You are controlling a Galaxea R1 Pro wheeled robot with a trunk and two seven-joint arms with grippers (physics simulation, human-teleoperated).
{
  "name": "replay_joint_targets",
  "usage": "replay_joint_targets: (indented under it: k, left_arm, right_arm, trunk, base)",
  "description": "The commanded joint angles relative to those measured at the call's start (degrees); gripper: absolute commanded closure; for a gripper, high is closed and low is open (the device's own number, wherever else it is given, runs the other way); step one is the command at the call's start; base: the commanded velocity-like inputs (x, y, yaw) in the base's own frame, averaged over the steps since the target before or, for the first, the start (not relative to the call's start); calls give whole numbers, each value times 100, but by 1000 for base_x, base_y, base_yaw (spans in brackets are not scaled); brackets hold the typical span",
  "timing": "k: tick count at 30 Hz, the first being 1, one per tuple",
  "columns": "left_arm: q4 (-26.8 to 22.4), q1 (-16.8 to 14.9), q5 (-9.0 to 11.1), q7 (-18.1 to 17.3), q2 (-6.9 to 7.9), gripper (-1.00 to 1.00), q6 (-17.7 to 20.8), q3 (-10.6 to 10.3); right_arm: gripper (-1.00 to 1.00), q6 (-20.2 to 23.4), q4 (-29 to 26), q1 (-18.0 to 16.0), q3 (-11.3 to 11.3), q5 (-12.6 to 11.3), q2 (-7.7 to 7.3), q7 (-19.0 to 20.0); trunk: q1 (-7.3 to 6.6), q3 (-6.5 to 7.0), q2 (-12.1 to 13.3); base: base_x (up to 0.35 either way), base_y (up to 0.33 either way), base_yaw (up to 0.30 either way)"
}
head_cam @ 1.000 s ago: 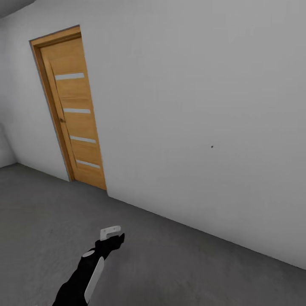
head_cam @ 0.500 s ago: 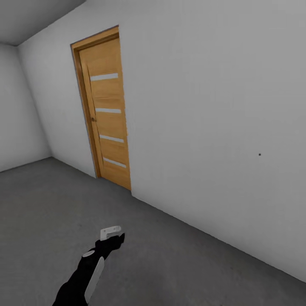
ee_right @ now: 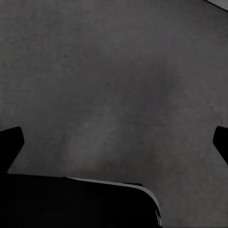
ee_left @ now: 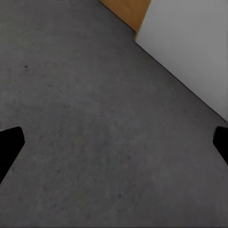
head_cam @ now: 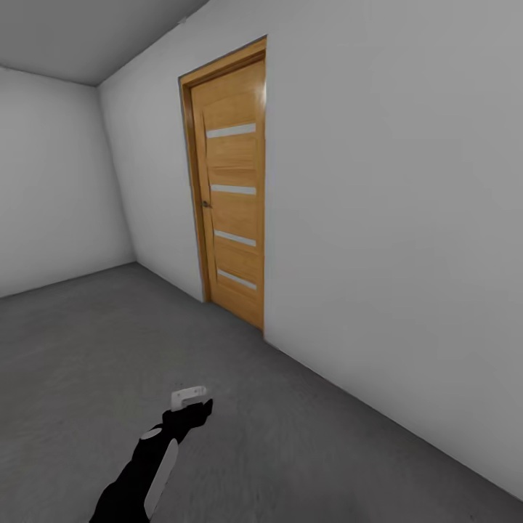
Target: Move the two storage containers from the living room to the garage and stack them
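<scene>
We face a bare room: a matt, dark grey concrete floor (head_cam: 109,341) with a faintly mottled grain, and smooth white walls (head_cam: 392,218) that meet it in a clean straight line. Set in the wall ahead of us is a tall wooden door (head_cam: 232,192), warm honey-coloured, with a darker frame, four narrow pale horizontal strips across its panel, and a small handle on its left edge. It stands shut within its frame. A grey ceiling shows at the top corner of the head view.

Our left arm reaches forward low in the head view, a glossy black shell with a white panel along the forearm, ending in the left gripper (head_cam: 190,402), which is empty and has a white part of its own at its tip. In the left wrist view its two black fingertips (ee_left: 9,147) sit far apart at the edges of the picture, spread wide with bare concrete between them, and a strip of the door's base and the white wall lies beyond.

The right gripper (ee_right: 114,142) is likewise spread, its dark fingertips at the far edges, holding nothing, over plain grey floor, with a dark rounded part of our body below it.

We see neither container here.
</scene>
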Motion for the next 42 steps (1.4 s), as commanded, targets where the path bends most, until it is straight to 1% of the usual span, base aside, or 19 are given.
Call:
replay_joint_targets:
  k: [1, 6, 7, 10, 12, 19, 26, 30, 35, 36, 39, 40, 42]
  left_arm:
    - [-6, -3, 58, 24, -3, -100, 30, 3]
    - [-6, -3, 59, 24, -3, -100, 30, 4]
    - [-6, -3, 61, 26, -3, -100, 30, 4]
    - [-6, -3, 57, 31, -3, -100, 30, 4]
    - [-6, -3, 56, 32, -3, -100, 30, 4]
    - [2, -3, 55, 36, -3, -100, 28, 5]
    - [2, -3, 54, 39, -15, -100, 29, -7]
    - [1, -3, 52, 39, -65, -100, 30, -61]
    - [-9, -26, 56, 57, -82, -100, 53, -79]
    - [42, -171, 58, 69, -80, -100, 87, -77]
    - [296, -373, 61, 84, -71, -100, 110, -67]
    - [510, -525, 64, 96, -64, -100, 127, -64]
    - [1120, -889, 70, 111, -64, -100, 188, -60]
  right_arm:
    - [-100, -4, -14, 5, -4, 13, 0, 1]
    - [-100, -4, 0, 5, -10, 7, 0, -1]
    - [-100, -4, 85, 5, -11, 6, 0, -5]
    - [-100, -4, 604, 5, -14, 33, -3, -14]
    - [-100, -4, 816, 5, -14, 40, -6, -15]
    - [-100, -4, 1303, 5, -18, 18, -9, -17]
    - [-100, -4, 1414, 5, -16, 2, -9, -4]
    - [-100, -4, 1418, 5, -14, 4, -9, 0]
    - [-100, -4, 1420, 5, -13, 4, -9, 1]
    - [-100, -4, 1419, 5, -13, 4, -9, 1]
    - [-100, -4, 1419, 5, -13, 4, -9, -1]
    - [-100, -4, 1419, 5, -16, 4, -9, -4]
    - [-100, -4, 1419, 5, -20, 4, -9, -6]
  trunk:
    - [3, -5, -3]
    - [3, -5, -3]
    - [3, -5, -3]
    - [3, -5, -3]
    - [3, -4, -3]
    - [3, 13, -3]
    - [3, 29, -3]
    - [3, 37, -3]
    - [3, 48, -3]
    - [3, 50, -3]
    - [3, 54, -3]
    - [3, 55, -3]
    - [3, 56, -3]
  base:
    - [251, 237, 298]
    - [251, 237, 298]
    - [251, 237, 298]
    - [251, 237, 298]
    - [251, 237, 298]
    - [251, 238, 298]
    - [251, 237, 298]
    - [251, 237, 294]
    - [255, 232, 291]
    - [262, 220, 290]
    - [263, 218, 290]
    - [264, 217, 290]
    - [265, 217, 290]
